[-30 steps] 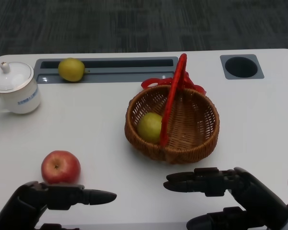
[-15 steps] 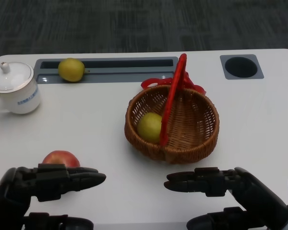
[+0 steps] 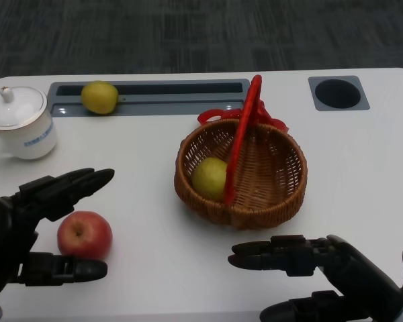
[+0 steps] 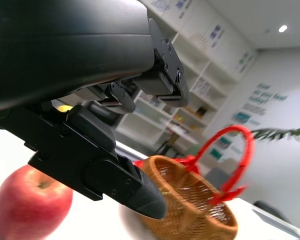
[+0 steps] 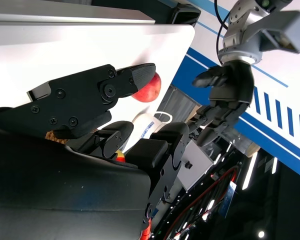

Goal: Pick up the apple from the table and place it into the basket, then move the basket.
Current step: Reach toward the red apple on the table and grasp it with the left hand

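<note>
Apple [image 3: 84,234] sits on the white tabletop [image 3: 134,174], near left, well left of the basket [image 3: 241,173]. Left hand [image 3: 27,231] brackets it: fingers [image 3: 70,186] spread above and below, not gripping. Right hand [image 3: 322,268] hovers at the near edge, just in front of the basket, fingers apart, holding nothing. A yellow-green fruit [image 3: 209,177] lies in the basket under its red handle [image 3: 242,134].

Black, screw-studded left hand [image 3: 17,231]
</note>
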`<state>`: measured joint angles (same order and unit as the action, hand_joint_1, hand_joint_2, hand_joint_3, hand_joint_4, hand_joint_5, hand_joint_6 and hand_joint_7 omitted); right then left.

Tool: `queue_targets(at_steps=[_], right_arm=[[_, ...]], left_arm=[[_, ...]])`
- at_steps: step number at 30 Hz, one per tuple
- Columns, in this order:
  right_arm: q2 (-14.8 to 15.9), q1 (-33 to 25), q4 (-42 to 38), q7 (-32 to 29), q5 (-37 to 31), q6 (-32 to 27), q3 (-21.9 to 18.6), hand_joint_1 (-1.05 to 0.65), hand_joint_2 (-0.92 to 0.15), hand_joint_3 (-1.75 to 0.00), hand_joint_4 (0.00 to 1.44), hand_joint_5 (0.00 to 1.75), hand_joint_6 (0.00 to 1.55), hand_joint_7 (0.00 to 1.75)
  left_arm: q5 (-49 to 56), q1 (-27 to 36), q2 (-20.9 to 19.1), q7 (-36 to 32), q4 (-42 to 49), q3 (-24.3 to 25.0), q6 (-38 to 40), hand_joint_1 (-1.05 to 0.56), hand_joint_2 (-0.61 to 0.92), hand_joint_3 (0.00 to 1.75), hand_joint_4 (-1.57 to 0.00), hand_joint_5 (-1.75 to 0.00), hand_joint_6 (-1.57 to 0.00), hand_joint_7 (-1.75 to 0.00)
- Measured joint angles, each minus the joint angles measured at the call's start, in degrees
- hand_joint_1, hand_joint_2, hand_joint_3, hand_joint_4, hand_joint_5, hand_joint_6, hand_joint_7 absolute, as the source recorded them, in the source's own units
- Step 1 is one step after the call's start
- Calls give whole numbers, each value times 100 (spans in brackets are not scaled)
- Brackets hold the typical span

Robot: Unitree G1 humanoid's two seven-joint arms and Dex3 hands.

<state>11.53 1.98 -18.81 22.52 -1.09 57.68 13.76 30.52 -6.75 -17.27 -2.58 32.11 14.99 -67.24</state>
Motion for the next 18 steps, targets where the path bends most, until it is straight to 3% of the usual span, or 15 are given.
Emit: queue_targets(at_steps=[4, 9, 18], right_arm=[[6, -32, 32, 0, -2, -12, 6, -43, -86, 0, 71, 0, 68, 0], [29, -80, 127, 0, -65, -101, 7, -44, -86, 0, 71, 0, 68, 0], [69, -133, 181, 2, -60, -117, 6, -46, -87, 0, 73, 0, 69, 0]], left_arm=[[780, -298, -306, -848, 599, -369, 485, -90, 70, 0, -38, 0, -33, 0], [1138, -679, -531, -1432, 1413, -1104, 994, -92, 67, 0, -32, 0, -28, 0], [1007, -1334, -609, -1579, 2803, -2120, 1481, -91, 67, 0, -16, 0, -14, 0]])
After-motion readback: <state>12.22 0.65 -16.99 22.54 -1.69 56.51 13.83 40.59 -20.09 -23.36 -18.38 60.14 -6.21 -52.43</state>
